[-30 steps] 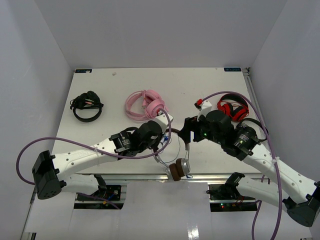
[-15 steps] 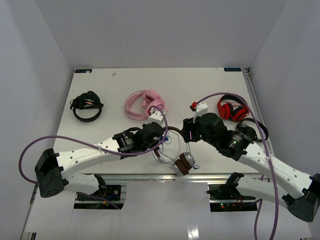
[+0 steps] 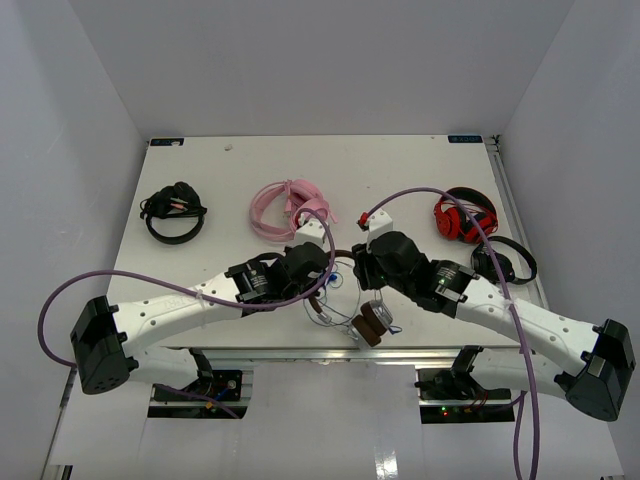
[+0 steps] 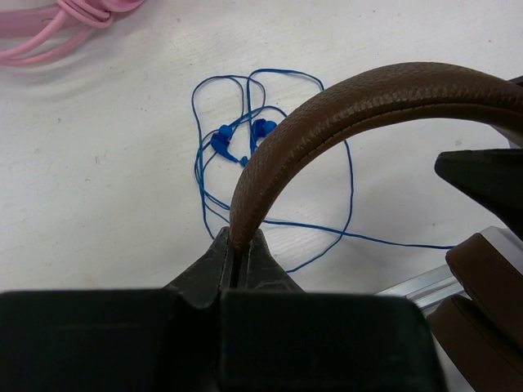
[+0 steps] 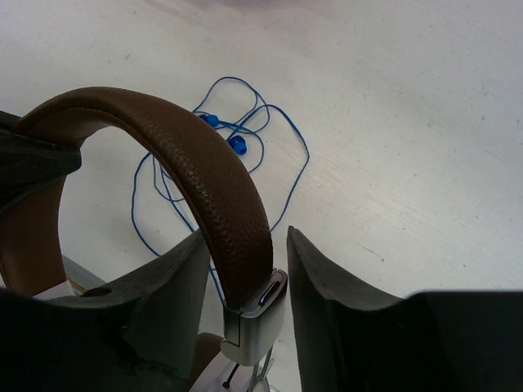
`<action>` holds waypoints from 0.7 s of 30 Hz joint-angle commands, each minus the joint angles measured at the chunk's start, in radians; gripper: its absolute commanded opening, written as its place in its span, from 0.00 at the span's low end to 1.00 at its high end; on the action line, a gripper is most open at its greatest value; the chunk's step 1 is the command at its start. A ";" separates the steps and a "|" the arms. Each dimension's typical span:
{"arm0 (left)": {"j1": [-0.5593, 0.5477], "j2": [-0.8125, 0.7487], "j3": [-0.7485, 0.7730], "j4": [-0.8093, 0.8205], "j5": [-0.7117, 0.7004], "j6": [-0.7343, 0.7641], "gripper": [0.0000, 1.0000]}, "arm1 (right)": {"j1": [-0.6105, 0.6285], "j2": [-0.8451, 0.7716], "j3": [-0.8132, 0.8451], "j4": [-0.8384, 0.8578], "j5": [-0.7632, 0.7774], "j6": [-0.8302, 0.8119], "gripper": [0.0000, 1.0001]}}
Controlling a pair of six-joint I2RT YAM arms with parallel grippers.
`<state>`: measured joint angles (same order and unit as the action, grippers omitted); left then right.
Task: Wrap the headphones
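My left gripper [image 4: 237, 260] is clenched on one end of the headphones [image 4: 359, 98] band, holding them up off the table [image 4: 98, 171]. My right gripper [image 5: 245, 238] straddles the other end, loose, with a gap on one side. Just past both, the cord [image 4: 351, 184] lies unwrapped.

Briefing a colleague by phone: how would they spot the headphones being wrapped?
On the white table, look at the near edge between the arms. The headphones are there, headband pinched in the left tool and straddled by the right tool. Only this pair is brown; the pink set, the red-and-black set and the black sets lie farther back.
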<state>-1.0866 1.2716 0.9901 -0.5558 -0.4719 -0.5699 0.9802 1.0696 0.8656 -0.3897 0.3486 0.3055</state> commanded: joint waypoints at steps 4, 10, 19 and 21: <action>0.002 -0.047 0.048 0.048 0.038 0.006 0.04 | 0.010 0.003 -0.014 0.055 0.036 -0.003 0.11; 0.002 -0.047 0.050 0.089 0.087 0.122 0.44 | 0.009 -0.011 0.007 0.020 0.004 0.021 0.08; 0.002 0.009 0.068 0.164 0.131 0.283 0.49 | 0.009 -0.028 0.027 -0.003 -0.044 0.040 0.08; 0.002 0.002 0.057 0.186 0.127 0.309 0.49 | 0.009 -0.028 0.026 -0.005 -0.059 0.038 0.08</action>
<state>-1.0817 1.2806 1.0058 -0.4838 -0.3872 -0.3444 0.9817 1.0693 0.8543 -0.4391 0.3633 0.3173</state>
